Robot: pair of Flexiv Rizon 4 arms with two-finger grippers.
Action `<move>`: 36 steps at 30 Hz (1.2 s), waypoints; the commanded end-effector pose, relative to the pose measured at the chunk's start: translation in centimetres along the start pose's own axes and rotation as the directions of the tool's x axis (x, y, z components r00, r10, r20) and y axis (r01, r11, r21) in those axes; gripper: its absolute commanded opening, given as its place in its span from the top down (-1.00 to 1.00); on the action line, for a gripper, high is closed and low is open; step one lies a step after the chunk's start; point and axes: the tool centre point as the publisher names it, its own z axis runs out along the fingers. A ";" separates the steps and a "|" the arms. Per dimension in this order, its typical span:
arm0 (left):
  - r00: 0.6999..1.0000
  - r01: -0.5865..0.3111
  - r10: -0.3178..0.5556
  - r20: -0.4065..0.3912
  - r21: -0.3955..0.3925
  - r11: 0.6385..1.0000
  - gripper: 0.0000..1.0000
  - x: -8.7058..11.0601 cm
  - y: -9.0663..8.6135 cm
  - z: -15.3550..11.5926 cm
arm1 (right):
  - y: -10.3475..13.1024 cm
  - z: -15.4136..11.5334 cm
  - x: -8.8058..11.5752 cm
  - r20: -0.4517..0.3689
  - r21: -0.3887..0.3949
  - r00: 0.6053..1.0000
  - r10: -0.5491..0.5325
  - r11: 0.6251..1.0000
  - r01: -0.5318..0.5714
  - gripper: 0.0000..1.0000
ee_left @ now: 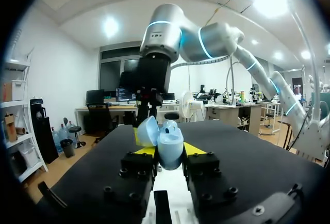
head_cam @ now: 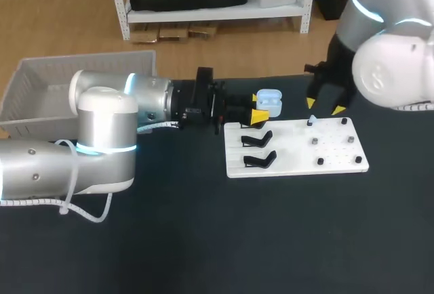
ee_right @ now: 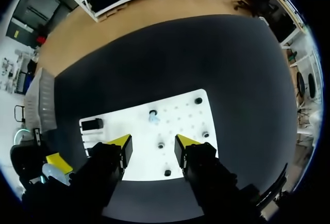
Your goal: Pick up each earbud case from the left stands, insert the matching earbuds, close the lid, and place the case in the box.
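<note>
Your left gripper (head_cam: 260, 107) clamps the open blue earbud case (ee_left: 169, 144) at the white board's (head_cam: 298, 148) back edge. Your right gripper (ee_right: 152, 142) hangs half open over the board, an earbud (ee_right: 153, 116) just ahead.

A black table (head_cam: 203, 240) is carrying a white board (head_cam: 295, 155), which is lying flat on it toward two o'clock from the table's middle. A pale box (head_cam: 81, 64) is standing at the table's ten o'clock edge; whether it is resting on the tabletop itself cannot be told.
</note>
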 end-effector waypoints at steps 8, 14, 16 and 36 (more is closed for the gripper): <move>1.000 -0.003 0.003 0.004 -0.004 1.000 1.00 0.1 0.0 0.0 | 0.2 1.6 0.4 -0.039 -0.031 0.999 -0.022 0.999 0.021 0.00; 1.000 -0.003 0.003 0.004 -0.004 1.000 1.00 0.1 0.0 0.0 | 0.5 2.7 0.6 -0.034 -0.030 0.999 -0.042 0.999 0.041 0.02; 1.000 -0.003 0.003 0.004 -0.004 1.000 1.00 0.1 0.0 0.0 | 0.6 3.2 0.7 -0.034 -0.027 0.998 -0.049 0.998 0.048 0.02; 1.000 -0.003 0.003 0.004 -0.004 1.000 1.00 0.1 0.0 0.0 | 0.6 5.0 -0.8 0.006 -0.015 0.998 -0.056 0.998 0.056 0.11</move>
